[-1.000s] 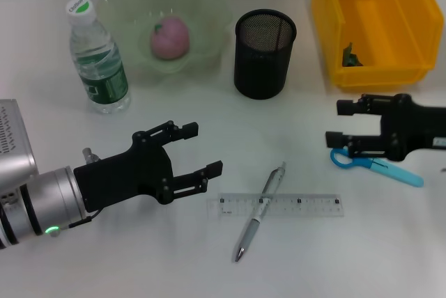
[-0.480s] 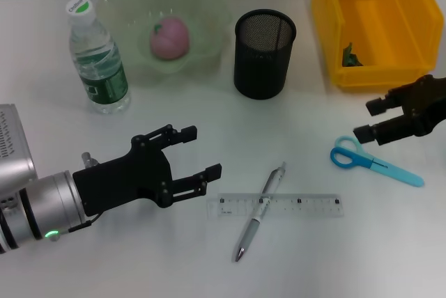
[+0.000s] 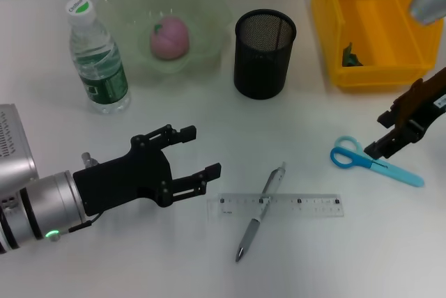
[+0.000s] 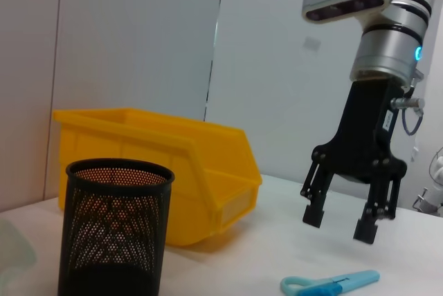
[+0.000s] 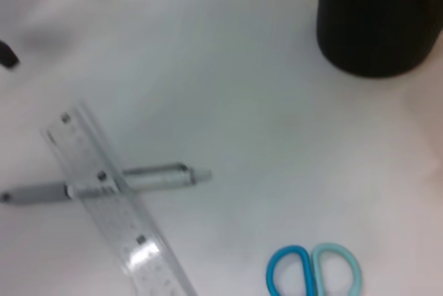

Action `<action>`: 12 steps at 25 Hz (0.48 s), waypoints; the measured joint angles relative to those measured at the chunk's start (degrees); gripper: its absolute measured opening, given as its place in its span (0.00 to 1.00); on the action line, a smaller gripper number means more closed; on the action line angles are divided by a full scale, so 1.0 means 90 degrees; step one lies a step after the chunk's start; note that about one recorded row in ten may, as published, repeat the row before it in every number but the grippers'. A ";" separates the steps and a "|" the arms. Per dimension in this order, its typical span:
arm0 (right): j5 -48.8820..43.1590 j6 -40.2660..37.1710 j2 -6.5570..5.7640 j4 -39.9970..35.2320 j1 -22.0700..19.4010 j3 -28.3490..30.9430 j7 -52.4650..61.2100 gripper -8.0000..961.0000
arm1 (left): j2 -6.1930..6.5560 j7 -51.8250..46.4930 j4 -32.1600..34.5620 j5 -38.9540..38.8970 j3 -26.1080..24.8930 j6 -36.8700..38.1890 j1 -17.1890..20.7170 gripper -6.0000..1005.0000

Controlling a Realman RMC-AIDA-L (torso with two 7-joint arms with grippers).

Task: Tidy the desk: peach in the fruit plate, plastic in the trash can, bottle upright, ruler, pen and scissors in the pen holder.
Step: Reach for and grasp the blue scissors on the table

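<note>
The blue scissors (image 3: 376, 163) lie flat at the right of the desk. Just above their blades hangs my right gripper (image 3: 380, 134), open and pointing down, holding nothing; the left wrist view shows the right gripper (image 4: 339, 223) over the scissors (image 4: 331, 284). A clear ruler (image 3: 282, 205) lies over a silver pen (image 3: 260, 211) at front centre. My left gripper (image 3: 202, 150) hovers open to their left. The pink peach (image 3: 170, 38) rests in the green fruit plate (image 3: 209, 5). The bottle (image 3: 97, 61) stands upright. The black mesh pen holder (image 3: 264, 53) stands at centre back.
The yellow bin (image 3: 380, 75) at back right has a small green scrap (image 3: 350, 56) in it. From the right wrist I see the ruler (image 5: 118, 206), the pen (image 5: 145, 175), the scissors' handles (image 5: 315, 275) and the pen holder (image 5: 379, 19).
My right gripper has pulled back to the right, off the scissors' handles, and now hangs pointing down over the blades. The scissors stay on the desk. The left arm has not moved.
</note>
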 joint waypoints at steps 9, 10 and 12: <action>-0.0239 0.0338 0.0165 0.0017 -0.0017 -0.1325 0.0269 0.77 | 0.0000 0.0153 -0.0014 0.0040 0.0103 0.0042 -0.0038 0.80; -0.0246 0.0398 0.0170 0.0022 -0.0029 -0.1419 0.0299 0.77 | 0.0000 0.0153 -0.0014 0.0041 0.0107 0.0043 -0.0039 0.80; -0.0252 0.0449 0.0173 0.0033 -0.0039 -0.1479 0.0307 0.77 | 0.0000 0.0154 -0.0014 0.0041 0.0108 0.0043 -0.0042 0.80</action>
